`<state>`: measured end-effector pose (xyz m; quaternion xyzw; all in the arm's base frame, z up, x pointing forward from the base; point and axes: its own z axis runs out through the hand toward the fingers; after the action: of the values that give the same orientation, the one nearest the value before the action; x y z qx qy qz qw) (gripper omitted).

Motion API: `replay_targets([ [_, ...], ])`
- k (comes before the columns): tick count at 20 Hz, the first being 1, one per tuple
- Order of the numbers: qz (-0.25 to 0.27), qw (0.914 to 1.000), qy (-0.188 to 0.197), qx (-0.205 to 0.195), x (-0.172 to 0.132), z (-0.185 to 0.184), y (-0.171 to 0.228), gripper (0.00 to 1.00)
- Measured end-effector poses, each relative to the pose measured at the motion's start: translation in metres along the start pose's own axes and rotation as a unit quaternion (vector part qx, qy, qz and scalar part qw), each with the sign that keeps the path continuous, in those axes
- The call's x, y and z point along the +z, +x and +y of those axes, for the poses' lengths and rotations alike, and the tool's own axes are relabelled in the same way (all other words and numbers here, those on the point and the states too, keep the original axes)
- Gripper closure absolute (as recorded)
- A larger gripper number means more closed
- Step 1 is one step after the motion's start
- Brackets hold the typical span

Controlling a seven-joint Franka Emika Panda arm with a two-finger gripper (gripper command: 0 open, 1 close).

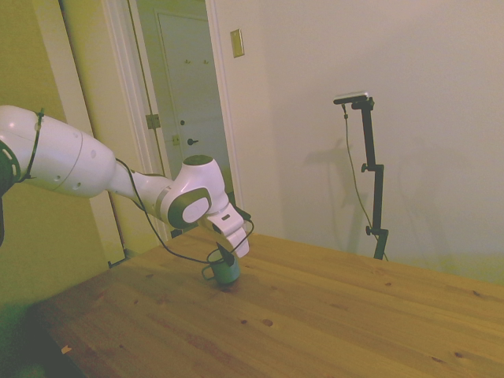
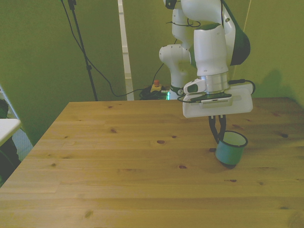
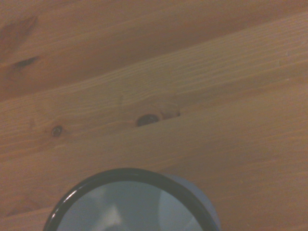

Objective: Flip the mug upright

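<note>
Pincer point(image 2: 217, 129) narrow, clamped on the rim of the tilted mug point(image 2: 231, 148) on the table point(image 2: 118, 161)

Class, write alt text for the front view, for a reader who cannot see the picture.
A white robot arm's end effector grips the rim of a small teal mug, held slightly tilted with its white inside showing, its base at the wooden table toward the front view's right. A dark shadow sits under the mug.
</note>
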<state>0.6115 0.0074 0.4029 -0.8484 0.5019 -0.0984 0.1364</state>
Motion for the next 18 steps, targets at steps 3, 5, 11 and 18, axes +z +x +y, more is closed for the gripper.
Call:
replay_targets([
  [3, -0.001, 1.0, -0.001, 0.0, 0.0018, 0.0004, -0.0001, 1.0],
  [5, -0.001, 1.0, -0.002, -0.001, 0.0021, 0.0005, -0.0004, 0.0],
  [11, -0.001, 1.0, -0.004, -0.004, 0.0036, 0.0016, -0.0012, 0.0],
  [18, 0.004, 0.9999, -0.009, -0.013, 0.0027, 0.0045, -0.0036, 0.0],
])
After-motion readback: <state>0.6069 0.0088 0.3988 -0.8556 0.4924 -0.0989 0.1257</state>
